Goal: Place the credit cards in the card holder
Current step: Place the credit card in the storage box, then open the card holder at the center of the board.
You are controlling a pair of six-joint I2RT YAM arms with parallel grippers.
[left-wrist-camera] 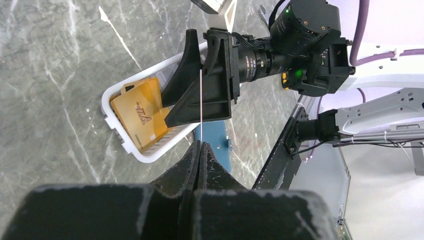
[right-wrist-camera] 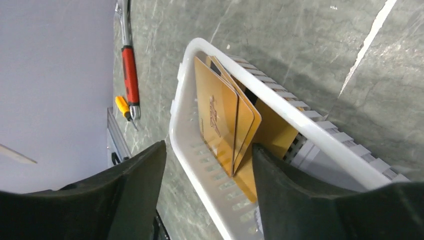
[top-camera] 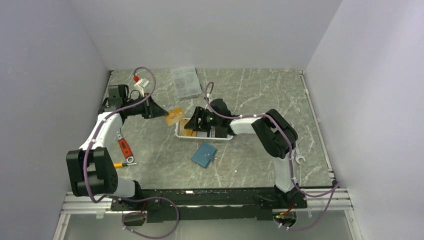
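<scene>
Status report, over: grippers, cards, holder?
Left gripper shut on one gold card, lifted. Right gripper open over more gold cards in white basket. Card holder lies beside basket, clear of both grippers.

Both arms look like the same build from here. The left arm (top-camera: 102, 131) and right arm (top-camera: 244, 124) have white tubular links between chunky black joint housings. A purple sheathed cable (left-wrist-camera: 360, 25) runs loosely along each, with a white tie on the right one. A small green LED (left-wrist-camera: 299, 73) is lit on the right wrist. The right gripper (right-wrist-camera: 207, 150) has matte black wedge fingers (right-wrist-camera: 127, 192). The arms share a long black base bar (top-camera: 210, 197).
</scene>
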